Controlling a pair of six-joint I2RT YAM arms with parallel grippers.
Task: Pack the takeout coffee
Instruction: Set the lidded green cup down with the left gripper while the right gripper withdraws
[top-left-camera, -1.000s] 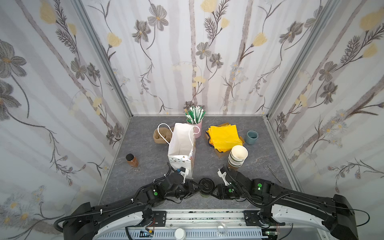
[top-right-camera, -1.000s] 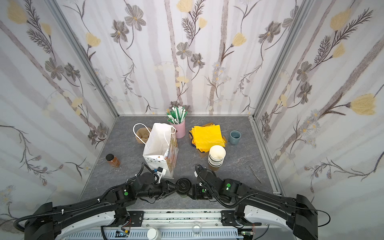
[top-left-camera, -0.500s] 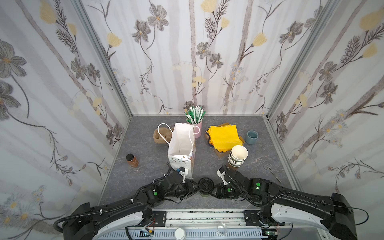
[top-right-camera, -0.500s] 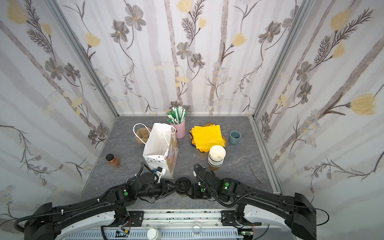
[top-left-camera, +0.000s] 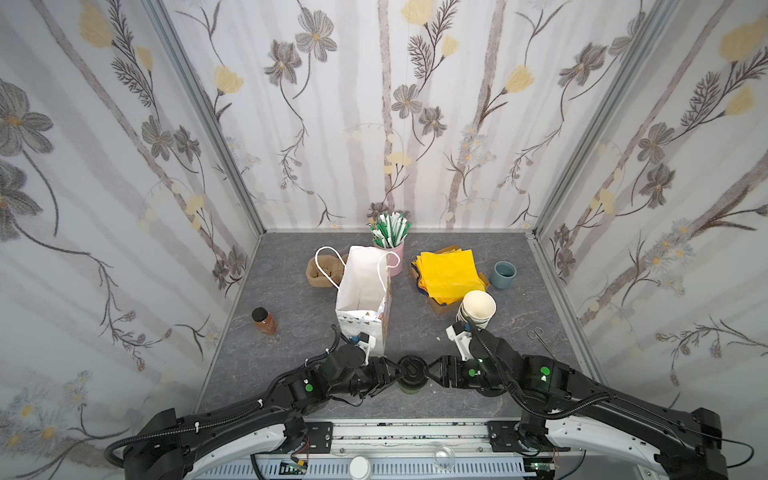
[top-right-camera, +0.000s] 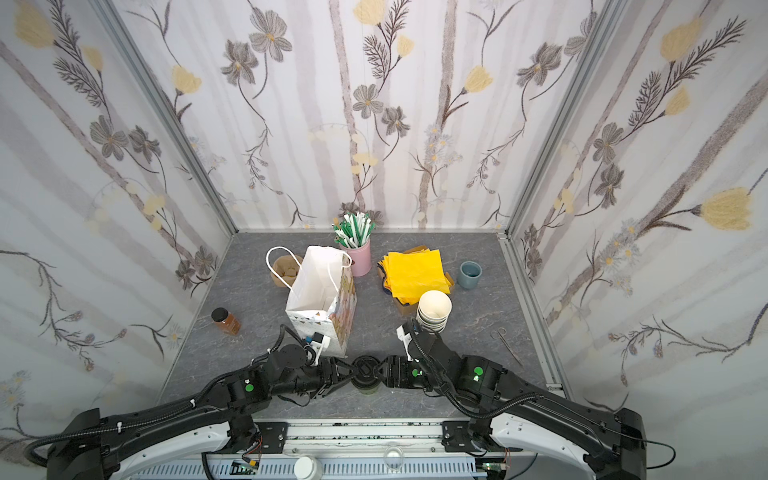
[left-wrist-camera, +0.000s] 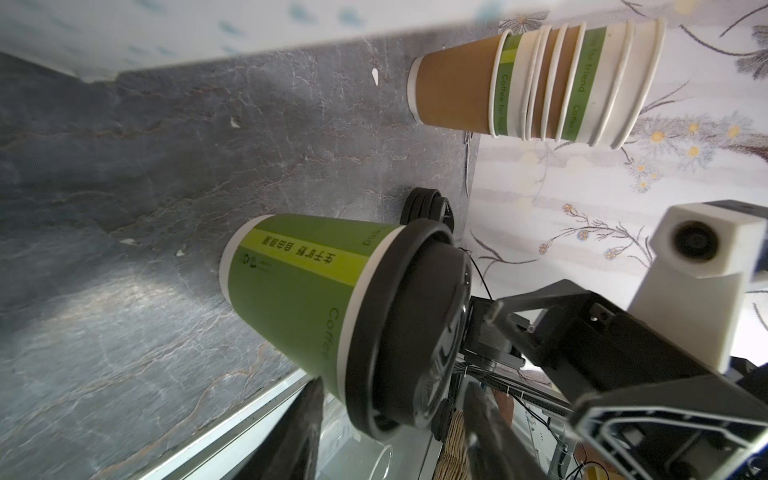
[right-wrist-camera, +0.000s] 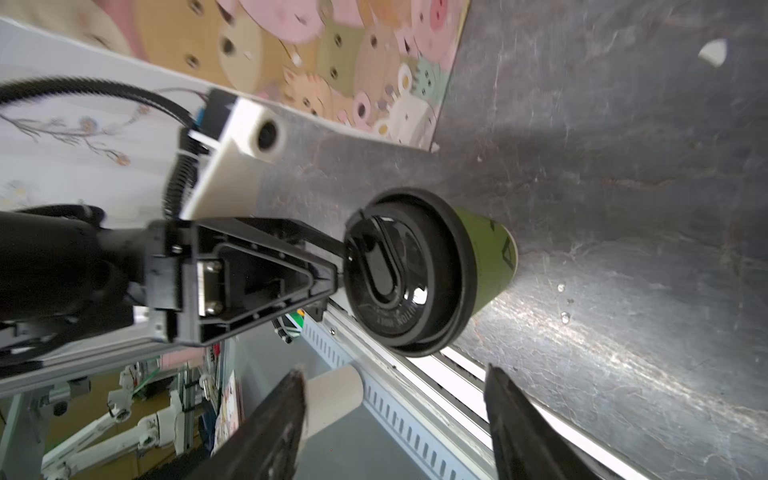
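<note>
**Grippers flank the lidded cup at the table's near edge**

Left gripper (top-left-camera: 392, 371) and right gripper (top-left-camera: 432, 370) point at each other across the takeout coffee (top-left-camera: 410, 368). The cup stands upright on the grey tabletop (top-left-camera: 291, 340), close to its near edge and midway between the two arms. Both sets of jaws are parted.

In the right wrist view the right gripper's fingers (right-wrist-camera: 286, 415) stand wide with nothing between them, and the cup sits just beyond their tips. The left gripper's tips reach the rim of the black sip lid (right-wrist-camera: 407, 278); whether they touch it I cannot tell.

Behind the left gripper a white paper bag (top-left-camera: 361, 286) stands open and upright, and the cup is outside it. A stack of lidless cups (top-left-camera: 478, 305) stands beyond the right gripper. A low pile of spare lids (left-wrist-camera: 424, 203) lies near the coffee.
</note>
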